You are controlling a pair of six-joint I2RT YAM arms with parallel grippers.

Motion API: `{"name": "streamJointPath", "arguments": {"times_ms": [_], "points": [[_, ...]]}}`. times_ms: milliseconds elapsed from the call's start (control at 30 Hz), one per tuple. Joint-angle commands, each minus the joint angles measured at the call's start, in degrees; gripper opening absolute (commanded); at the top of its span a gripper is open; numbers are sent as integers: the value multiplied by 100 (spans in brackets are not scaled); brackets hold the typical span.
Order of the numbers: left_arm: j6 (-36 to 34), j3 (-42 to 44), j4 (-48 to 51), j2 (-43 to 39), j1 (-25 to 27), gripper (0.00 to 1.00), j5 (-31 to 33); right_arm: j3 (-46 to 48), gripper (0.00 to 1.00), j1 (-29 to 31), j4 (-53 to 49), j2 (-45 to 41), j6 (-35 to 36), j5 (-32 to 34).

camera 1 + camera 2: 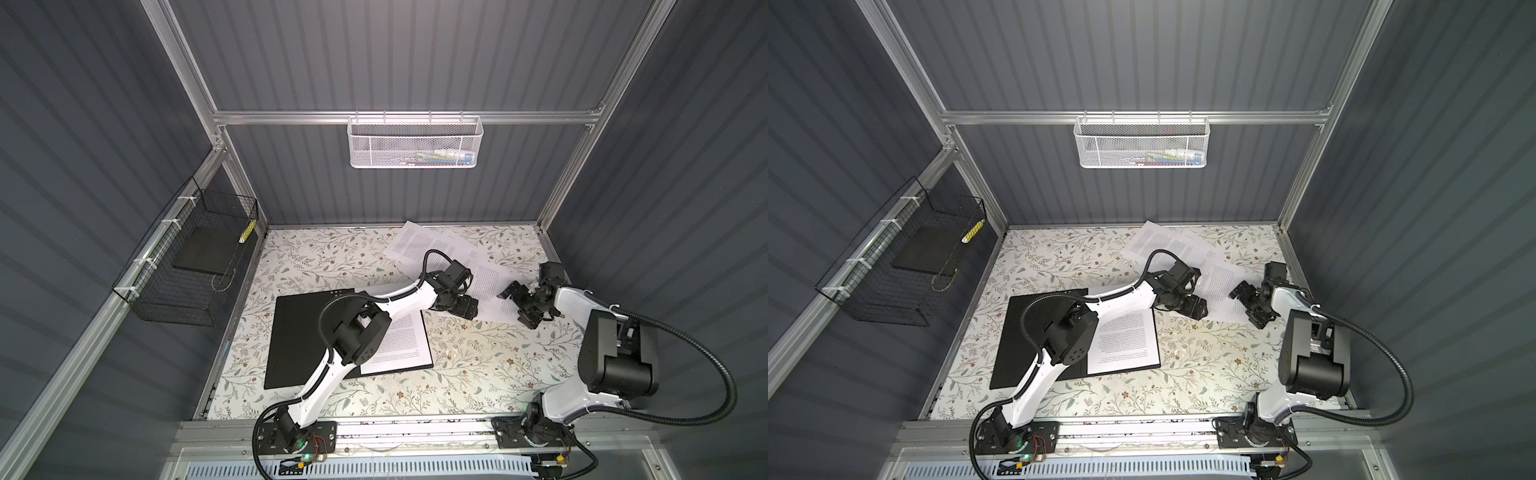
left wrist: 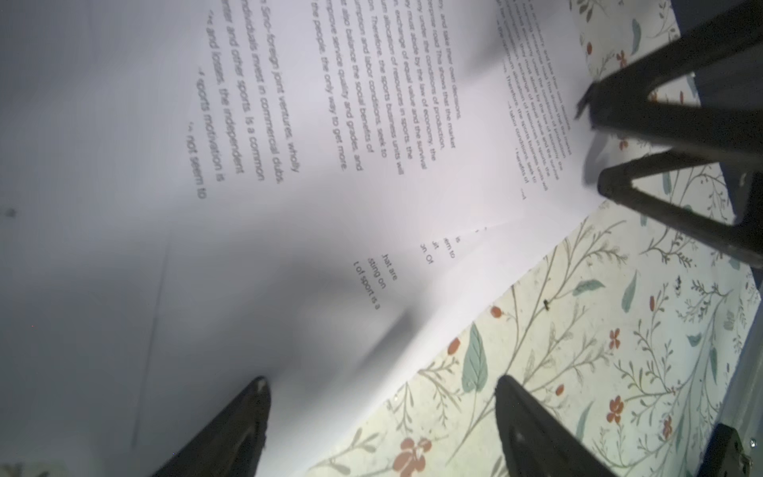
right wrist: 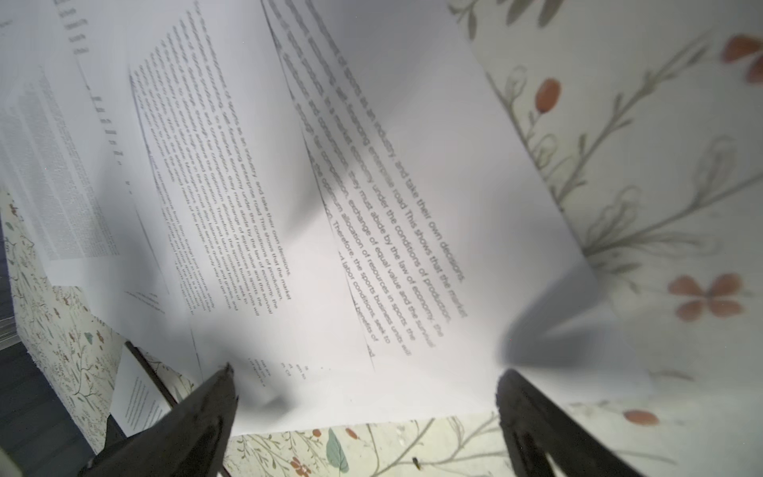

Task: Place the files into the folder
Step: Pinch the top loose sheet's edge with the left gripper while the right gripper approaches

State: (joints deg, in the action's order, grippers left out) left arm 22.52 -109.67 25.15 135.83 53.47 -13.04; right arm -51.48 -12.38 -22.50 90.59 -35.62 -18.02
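The folder (image 1: 291,340) (image 1: 1017,336) lies open at the left of the table, black inside. One printed sheet (image 1: 399,345) (image 1: 1125,336) rests on its right half. Several loose files (image 1: 415,245) (image 1: 1154,243) lie fanned out at the back right. My left gripper (image 1: 471,311) (image 1: 1198,309) (image 2: 380,384) is open, straddling the near edge of the files (image 2: 289,206). My right gripper (image 1: 515,305) (image 1: 1246,306) (image 3: 367,373) is open too, low over the edge of the top sheet (image 3: 371,206), facing the left one. Neither holds anything.
A floral covering (image 1: 457,374) spreads over the table. A black wire basket (image 1: 187,266) on the left wall holds a dark flat slab (image 1: 208,249). A white mesh basket (image 1: 415,141) hangs on the back wall. Grey walls close in on three sides.
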Motion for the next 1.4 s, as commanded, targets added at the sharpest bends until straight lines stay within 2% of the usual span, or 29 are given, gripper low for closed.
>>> {"name": "streamJointPath", "arguments": {"times_ms": [0,300,500,700,1100,1367], "points": [[24,660,247,-131,234,86,-409,118,99,-99,-150,-312,-4,-8],[233,1609,-124,-589,1007,86,-735,680,99,-415,-78,-975,-16,-61],[162,1242,99,-791,1427,87,-810,952,99,-636,-124,-1205,46,-62],[287,834,110,-1097,1254,89,-491,1078,99,-855,-53,-1394,58,-22],[10,362,470,-553,514,89,181,1221,99,-1117,231,-1131,58,71],[-145,218,612,-195,428,89,151,1168,99,-1274,487,-827,-72,106]]}}
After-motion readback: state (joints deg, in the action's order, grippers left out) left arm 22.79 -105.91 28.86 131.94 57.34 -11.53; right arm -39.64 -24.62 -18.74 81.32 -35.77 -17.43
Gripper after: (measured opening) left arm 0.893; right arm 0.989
